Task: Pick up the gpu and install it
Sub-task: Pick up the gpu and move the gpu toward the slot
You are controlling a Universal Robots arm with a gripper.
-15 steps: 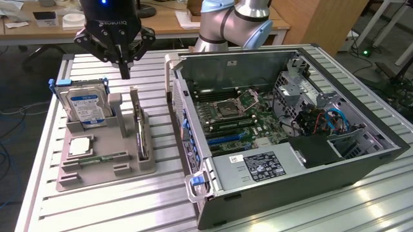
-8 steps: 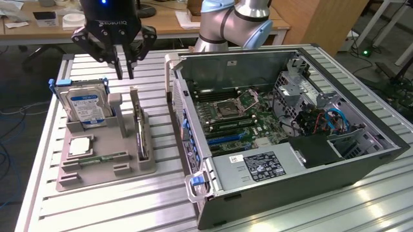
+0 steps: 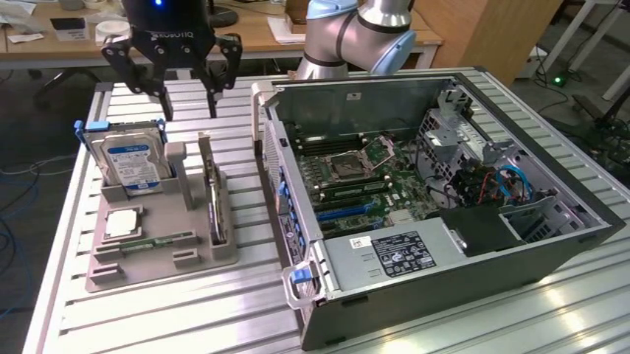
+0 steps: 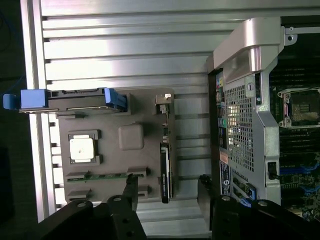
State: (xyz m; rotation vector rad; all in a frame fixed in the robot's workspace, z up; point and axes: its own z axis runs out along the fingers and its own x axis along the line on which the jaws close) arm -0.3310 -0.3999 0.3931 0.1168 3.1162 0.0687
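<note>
In the exterior view the gripper (image 3: 190,114) hangs at about 11 o'clock, above the far end of a grey holder (image 3: 172,210) on the slatted table (image 3: 147,317). Its two fingers (image 3: 165,103) stand wide apart with nothing between them; it grips nothing and touches nothing.

The gpu (image 3: 214,206) stands on its long edge in a slot of the holder, at about 9 o'clock in that view, lower than the gripper and not lifted. In the wrist view the gpu (image 4: 165,167) shows as a thin dark strip between the two fingertips (image 4: 131,192), with a gap to each.

A hard drive (image 3: 130,162) with a blue-white label stands upright in the holder at 10 o'clock from the gpu. A square chip (image 3: 122,223) lies flat at 8 o'clock from it, and a green memory stick (image 3: 153,241) sits just nearer the camera than the chip.

The open case (image 3: 423,221) lies on its side from the centre to 3 o'clock, its motherboard bared, just beside the holder.
</note>
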